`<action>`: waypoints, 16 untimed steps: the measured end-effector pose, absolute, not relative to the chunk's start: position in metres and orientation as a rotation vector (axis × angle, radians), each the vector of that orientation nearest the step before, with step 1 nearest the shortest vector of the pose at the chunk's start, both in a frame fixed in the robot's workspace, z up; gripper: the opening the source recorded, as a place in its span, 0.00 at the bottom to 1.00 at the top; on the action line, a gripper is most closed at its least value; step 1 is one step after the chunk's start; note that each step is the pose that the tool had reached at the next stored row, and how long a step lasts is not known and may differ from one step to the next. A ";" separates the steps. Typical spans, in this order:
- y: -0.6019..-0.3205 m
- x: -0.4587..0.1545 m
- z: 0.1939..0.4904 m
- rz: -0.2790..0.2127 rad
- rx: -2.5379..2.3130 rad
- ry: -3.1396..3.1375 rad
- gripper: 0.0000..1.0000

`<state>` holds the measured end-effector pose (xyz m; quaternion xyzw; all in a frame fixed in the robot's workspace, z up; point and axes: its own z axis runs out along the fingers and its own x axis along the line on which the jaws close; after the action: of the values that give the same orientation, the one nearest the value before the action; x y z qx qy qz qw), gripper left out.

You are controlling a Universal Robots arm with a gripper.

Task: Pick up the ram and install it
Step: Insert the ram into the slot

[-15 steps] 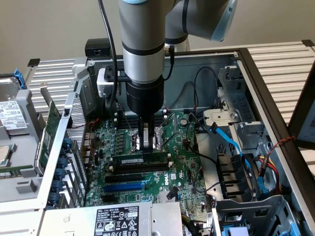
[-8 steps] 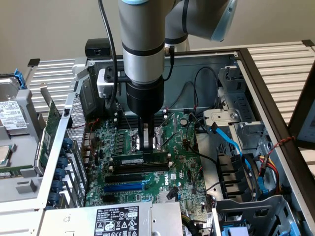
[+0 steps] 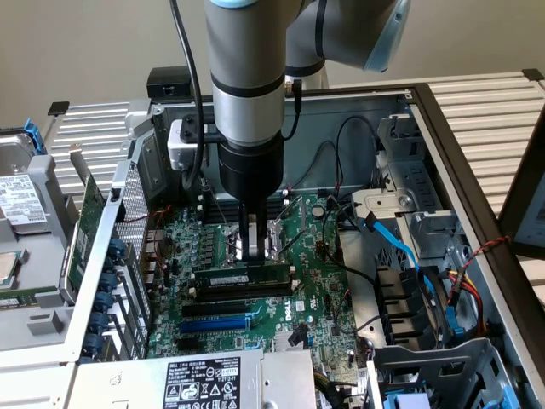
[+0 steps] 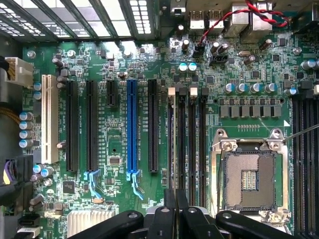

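The ram [image 3: 243, 275], a long dark green stick with a white label, stands on edge in a memory slot of the motherboard [image 3: 317, 294] inside the open computer case. My gripper [image 3: 249, 252] hangs straight down just over the stick's middle, fingers shut together with nothing between them; whether the tips touch the stick's top edge I cannot tell. In the wrist view the ram [image 4: 172, 134] appears edge-on as a thin line in the first of several black memory slots [image 4: 192, 139], and my gripper [image 4: 175, 201] is shut directly over it.
The CPU socket [image 4: 247, 174] lies beside the memory slots. A blue slot [image 4: 131, 127], black slots and a white slot [image 4: 47, 117] lie on the other side. A green expansion card [image 3: 85, 230] stands at the exterior view's left, cables [image 3: 400, 247] at its right, a labelled power supply [image 3: 200, 383] in front.
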<state>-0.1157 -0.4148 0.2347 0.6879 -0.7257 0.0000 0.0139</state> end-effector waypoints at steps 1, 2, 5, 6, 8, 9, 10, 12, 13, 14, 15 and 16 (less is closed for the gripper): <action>-0.415 -0.116 0.235 0.000 2.143 -2.259 0.13; -0.415 -0.116 0.235 0.000 2.143 -2.259 0.13; -0.415 -0.116 0.235 0.000 2.143 -2.259 0.13; -0.415 -0.116 0.234 0.000 2.143 -2.259 0.13; -0.415 -0.116 0.234 0.000 2.143 -2.259 0.13; -0.415 -0.116 0.234 0.000 2.143 -2.259 0.13; -0.415 -0.116 0.234 0.000 2.143 -2.259 0.13; -0.415 -0.116 0.233 0.000 2.143 -2.259 0.13; -0.415 -0.116 0.233 0.000 2.143 -2.259 0.13; -0.415 -0.116 0.233 0.000 2.143 -2.259 0.13; -0.415 -0.116 0.233 0.000 2.143 -2.259 0.13; -0.415 -0.116 0.233 0.000 2.143 -2.259 0.13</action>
<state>-0.1156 -0.4153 0.2333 0.6883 -0.7253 0.0001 0.0139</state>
